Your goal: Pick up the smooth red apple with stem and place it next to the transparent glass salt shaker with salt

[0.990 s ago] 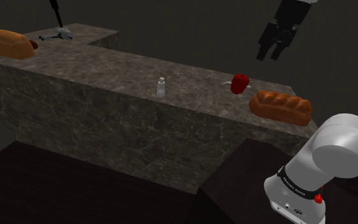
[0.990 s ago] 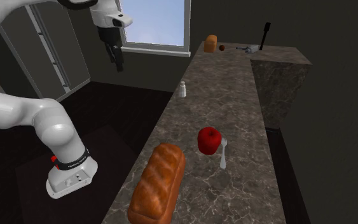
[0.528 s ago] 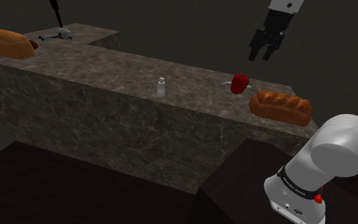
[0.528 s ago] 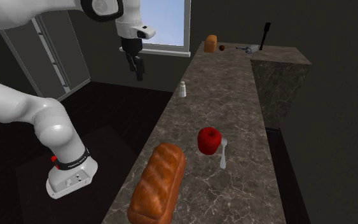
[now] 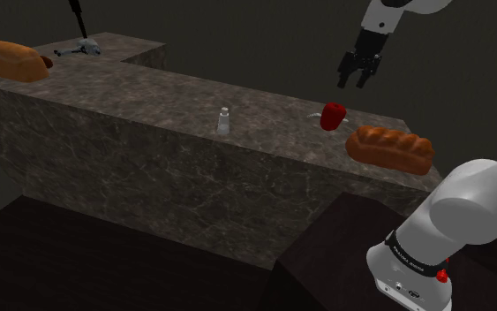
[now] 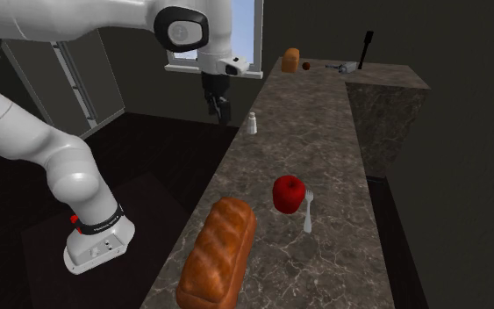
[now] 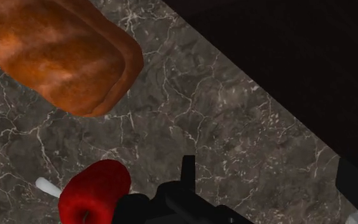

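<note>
Apple point(image 5: 332, 116) sits on the counter point(image 5: 149, 97), fork point(image 6: 307, 211) just beside it, loaf point(image 5: 389, 147) near, shaker point(image 5: 223, 121) well to the shoulder view's left. Gripper point(image 5: 356, 78) hangs well above the counter, fingers apart, empty. Watch your descent: a finger could clip the fork, and an off-centre close could roll the apple away.

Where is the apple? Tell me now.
In the shoulder view, the apple sits toward the right end of the counter, a fork beside it and a bread loaf just to its lower right.
</note>
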`<state>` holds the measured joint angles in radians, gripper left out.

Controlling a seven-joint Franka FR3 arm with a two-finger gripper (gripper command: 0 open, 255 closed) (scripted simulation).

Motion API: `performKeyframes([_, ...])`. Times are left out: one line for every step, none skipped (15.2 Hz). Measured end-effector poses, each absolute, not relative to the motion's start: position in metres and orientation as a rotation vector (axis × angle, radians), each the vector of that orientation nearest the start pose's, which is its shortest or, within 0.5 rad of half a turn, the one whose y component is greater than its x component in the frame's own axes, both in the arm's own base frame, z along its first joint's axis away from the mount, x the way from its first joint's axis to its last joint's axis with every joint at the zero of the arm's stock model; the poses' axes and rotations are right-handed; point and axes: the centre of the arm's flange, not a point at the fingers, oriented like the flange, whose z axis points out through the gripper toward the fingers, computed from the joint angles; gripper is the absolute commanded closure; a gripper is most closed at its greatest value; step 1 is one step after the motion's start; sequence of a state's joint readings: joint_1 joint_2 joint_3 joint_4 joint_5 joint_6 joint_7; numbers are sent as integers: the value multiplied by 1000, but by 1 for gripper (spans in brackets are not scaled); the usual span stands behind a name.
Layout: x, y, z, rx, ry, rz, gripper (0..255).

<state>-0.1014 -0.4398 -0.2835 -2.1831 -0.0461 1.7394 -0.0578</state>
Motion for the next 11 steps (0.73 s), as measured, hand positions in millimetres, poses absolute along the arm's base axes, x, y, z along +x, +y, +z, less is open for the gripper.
performKeyframes([393, -186, 550, -3032, 458, 7, 0])
performKeyframes([401, -201, 545, -3031, 471, 8, 0])
performKeyframes([402, -212, 537, -3030, 482, 11, 0])
performKeyframes([409, -219, 532, -3029, 493, 13, 0])
performKeyframes([415, -233, 526, -3028, 505, 15, 0])
performKeyframes([419, -244, 524, -3026, 517, 18, 0])
performKeyframes([424, -257, 519, -3025, 529, 20, 0])
performKeyframes([429, -268, 514, -3024, 540, 22, 0])
performKeyframes([434, -279, 510, -3023, 552, 25, 0])
performKeyframes([439, -289, 504, -3022, 563, 27, 0])
performKeyframes([443, -299, 495, -3020, 575, 30, 0])
